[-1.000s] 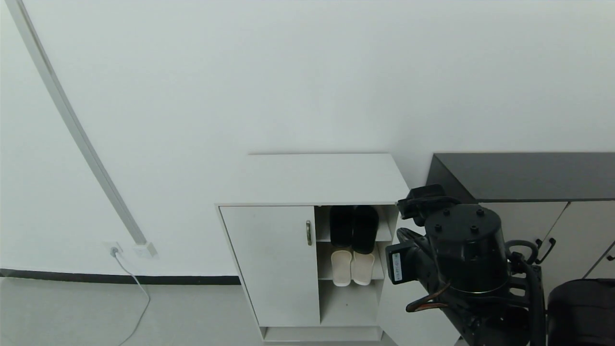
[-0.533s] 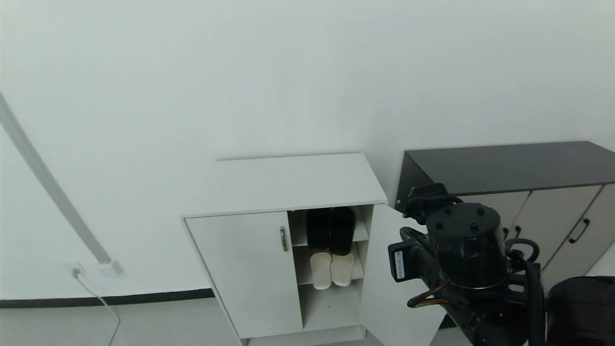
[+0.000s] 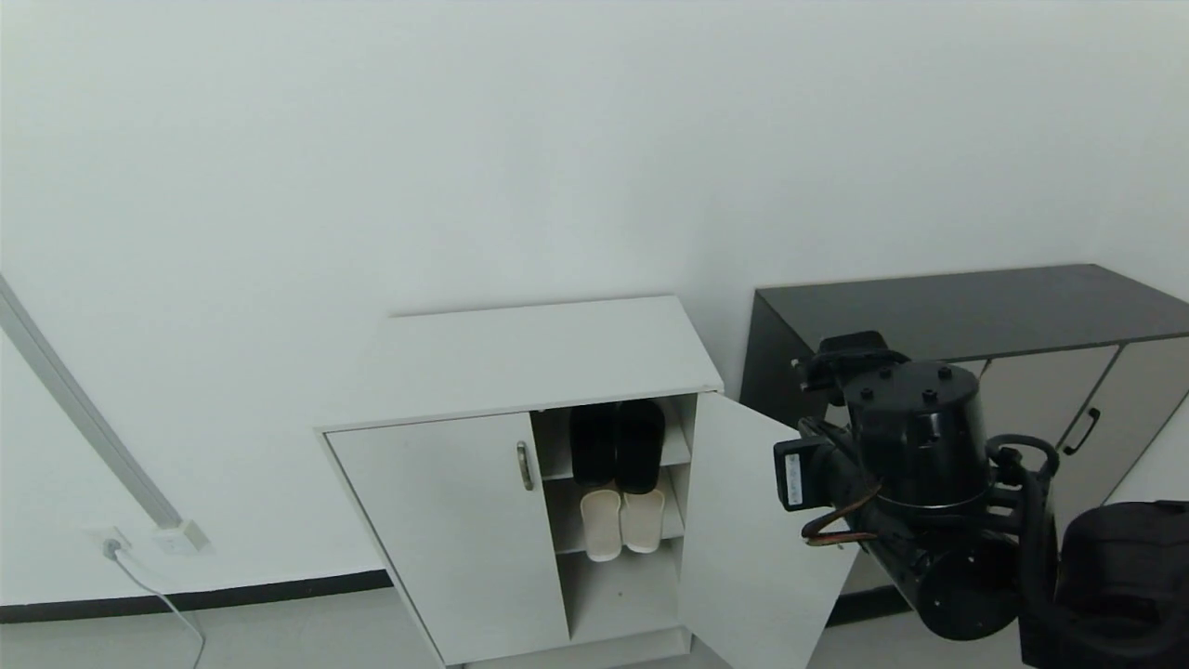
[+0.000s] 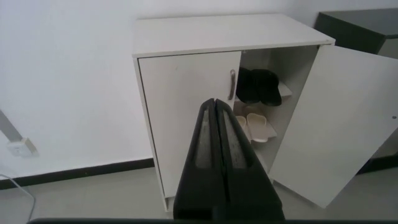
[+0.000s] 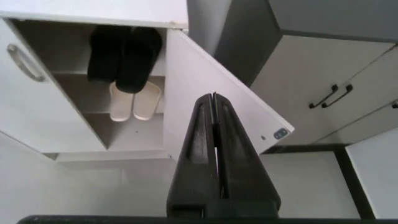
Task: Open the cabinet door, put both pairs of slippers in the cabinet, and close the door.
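Observation:
The white cabinet (image 3: 539,358) stands against the wall with its left door (image 3: 446,530) closed and its right door (image 3: 752,520) swung open. Black slippers (image 3: 618,444) lie on the top shelf, and white slippers (image 3: 622,522) on the shelf below. My right arm hangs just right of the open door. My right gripper (image 5: 214,96) is shut on nothing, in front of the open door (image 5: 261,124), with the black slippers (image 5: 124,53) and white slippers (image 5: 135,102) beyond. My left gripper (image 4: 214,102) is shut and empty, facing the closed door some way off.
A dark-topped sideboard (image 3: 966,311) with grey doors stands right of the white cabinet, close behind the open door. On the wall at the left are a slanted white conduit (image 3: 74,409) and a socket with a cable (image 3: 111,544). Bare floor lies before the cabinet.
The whole head view has shifted, so the camera has moved: the cabinet now sits further left and the open door's inner face shows. The slippers stay on their shelves.

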Motion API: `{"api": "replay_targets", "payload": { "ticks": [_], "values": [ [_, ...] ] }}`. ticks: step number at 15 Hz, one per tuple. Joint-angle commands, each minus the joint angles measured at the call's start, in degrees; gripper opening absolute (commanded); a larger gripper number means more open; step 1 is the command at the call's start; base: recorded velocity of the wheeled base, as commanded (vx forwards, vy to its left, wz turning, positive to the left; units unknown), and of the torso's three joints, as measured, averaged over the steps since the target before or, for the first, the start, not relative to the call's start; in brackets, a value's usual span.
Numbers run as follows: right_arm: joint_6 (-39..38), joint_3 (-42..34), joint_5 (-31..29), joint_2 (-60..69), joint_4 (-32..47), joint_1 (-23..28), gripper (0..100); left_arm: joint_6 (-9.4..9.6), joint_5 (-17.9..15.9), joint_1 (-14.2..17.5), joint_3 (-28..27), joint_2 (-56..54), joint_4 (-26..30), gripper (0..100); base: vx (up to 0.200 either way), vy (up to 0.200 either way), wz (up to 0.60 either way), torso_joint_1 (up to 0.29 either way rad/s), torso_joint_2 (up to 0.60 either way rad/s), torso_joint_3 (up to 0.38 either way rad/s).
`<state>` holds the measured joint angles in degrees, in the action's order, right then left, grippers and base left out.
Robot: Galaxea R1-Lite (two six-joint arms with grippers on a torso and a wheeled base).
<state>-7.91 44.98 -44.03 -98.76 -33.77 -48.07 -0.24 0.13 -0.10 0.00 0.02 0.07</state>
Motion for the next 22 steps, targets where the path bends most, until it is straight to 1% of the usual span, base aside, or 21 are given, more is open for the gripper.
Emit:
{"api": "replay_targets", "payload": {
  "ticks": [1,2,5,6,8,10,12,13,16,20,22],
  "values": [
    [0.0,0.98,0.26,-0.21,0.11,1.31,0,-0.02,0.04,0.01,0.0,0.06,0.01,0,0.0,0.0,0.0,0.0,0.0,0.0],
    [0.0,1.42,0.44,-0.3,0.37,2.28,0,-0.02,-0.05,0.01,0.0,0.06,0.01,0,0.0,0.0,0.0,0.0,0.0,0.0],
    [0.09,2.83,1.05,-1.09,0.72,4.3,0,-0.11,-0.05,0.01,0.0,-0.02,0.01,0,-0.2,0.0,0.0,0.002,0.0,0.002],
    [0.09,3.36,1.76,-1.09,1.51,5.09,0,0.24,0.04,0.01,0.0,0.06,0.01,0,-0.2,0.0,0.0,0.007,0.01,0.007],
    [-0.17,4.85,4.13,-1.18,3.71,7.46,0,0.16,0.04,0.01,0.0,0.06,0.01,0,0.0,0.0,0.0,0.0,0.0,0.0],
    [-0.97,6.96,6.59,-3.02,4.85,11.94,0,0.07,0.04,0.01,0.0,0.06,0.01,0,0.0,0.0,0.0,0.0,0.0,0.0],
    [-2.81,8.98,10.63,-5.22,5.91,16.08,0,0.07,0.04,0.01,0.0,0.06,0.01,0,0.0,0.0,0.0,0.0,0.0,0.0],
    [-3.87,10.65,13.71,-7.24,7.58,19.06,0,0.07,0.04,0.01,0.0,0.06,0.01,0,0.0,0.0,0.0,0.0,0.0,0.0],
    [-5.8,14.08,19.95,-12.25,8.37,24.16,0,0.07,0.04,0.01,0.0,0.06,0.01,0,0.0,0.0,0.0,0.0,0.0,0.0],
    [-6.85,19.0,22.5,-19.11,7.58,27.94,0,0.33,-0.13,0.01,0.0,0.06,0.01,0,0.0,0.0,0.0,0.0,0.0,0.0],
    [-7.29,21.64,22.59,-22.18,7.58,29.17,0,0.33,-0.22,0.01,0.0,0.06,0.01,0,0.0,0.0,0.0,0.0,0.0,0.0]
  ]
}}
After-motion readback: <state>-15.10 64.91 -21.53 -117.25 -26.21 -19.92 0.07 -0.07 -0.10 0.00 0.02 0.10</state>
